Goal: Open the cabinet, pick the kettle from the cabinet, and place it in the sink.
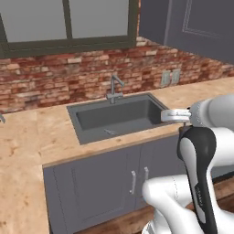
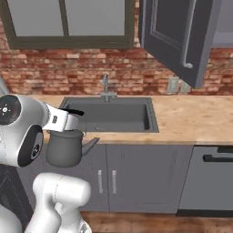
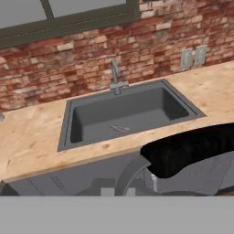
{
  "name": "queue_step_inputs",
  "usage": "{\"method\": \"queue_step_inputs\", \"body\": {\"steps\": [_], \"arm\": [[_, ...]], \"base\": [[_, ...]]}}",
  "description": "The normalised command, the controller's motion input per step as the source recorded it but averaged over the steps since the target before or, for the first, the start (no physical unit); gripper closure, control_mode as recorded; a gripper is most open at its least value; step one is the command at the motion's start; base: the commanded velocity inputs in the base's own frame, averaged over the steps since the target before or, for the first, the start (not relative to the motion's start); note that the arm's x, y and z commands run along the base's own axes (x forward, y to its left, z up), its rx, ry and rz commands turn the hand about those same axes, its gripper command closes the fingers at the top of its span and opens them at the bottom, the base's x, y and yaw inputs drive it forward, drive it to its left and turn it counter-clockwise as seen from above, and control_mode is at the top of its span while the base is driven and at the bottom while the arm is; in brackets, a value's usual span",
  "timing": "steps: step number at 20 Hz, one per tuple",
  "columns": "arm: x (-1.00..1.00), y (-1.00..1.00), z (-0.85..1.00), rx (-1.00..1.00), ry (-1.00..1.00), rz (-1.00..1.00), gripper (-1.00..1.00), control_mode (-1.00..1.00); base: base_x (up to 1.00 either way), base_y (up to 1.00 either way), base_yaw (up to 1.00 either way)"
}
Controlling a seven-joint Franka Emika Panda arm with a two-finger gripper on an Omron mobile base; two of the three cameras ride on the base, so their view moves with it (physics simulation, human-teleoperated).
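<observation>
My gripper [image 2: 73,118] is shut on the black arched handle of the grey-silver kettle [image 2: 64,149], which hangs under the hand in front of the counter edge, near the sink's front left corner in the right base view. In the hand view the black handle [image 3: 192,148] crosses the lower right, with the kettle's grey body [image 3: 132,176] below it. The dark grey sink [image 1: 114,119] [image 2: 113,116] [image 3: 119,114] lies beyond, with a small silver utensil in it. The wall cabinet [image 2: 175,32] at the upper right has its door swung open, its slim bar handle facing me.
A slim metal faucet [image 3: 115,77] stands at the sink's back rim before the brick wall. Wall outlets [image 3: 193,55] sit to the right. Grey base cabinets [image 2: 136,177] run under the wooden counter [image 2: 191,118], with a dishwasher [image 2: 214,177] at right.
</observation>
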Motion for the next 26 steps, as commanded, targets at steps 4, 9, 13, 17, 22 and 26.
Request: {"method": "queue_step_inputs", "body": {"steps": [4, 9, 13, 17, 22, 26], "arm": [[0.00, 0.00, 0.00, 0.00, 0.00, 0.00, 1.00, 1.00], [0.00, 0.00, 0.00, 0.00, 0.00, 0.00, 1.00, 1.00], [0.00, 0.00, 0.00, 0.00, 0.00, 0.00, 1.00, 1.00], [0.00, 0.00, 0.00, 0.00, 0.00, 0.00, 1.00, 1.00], [0.00, 0.00, 0.00, 0.00, 0.00, 0.00, 1.00, 1.00], [0.00, 0.00, 0.00, 0.00, 0.00, 0.00, 1.00, 1.00]], "base": [[0.70, 0.31, 0.06], [0.53, 0.25, 0.16], [0.34, 0.08, 0.30], [0.19, 0.00, 0.23], [0.41, 0.01, 0.15], [0.07, 0.01, 0.01]]}}
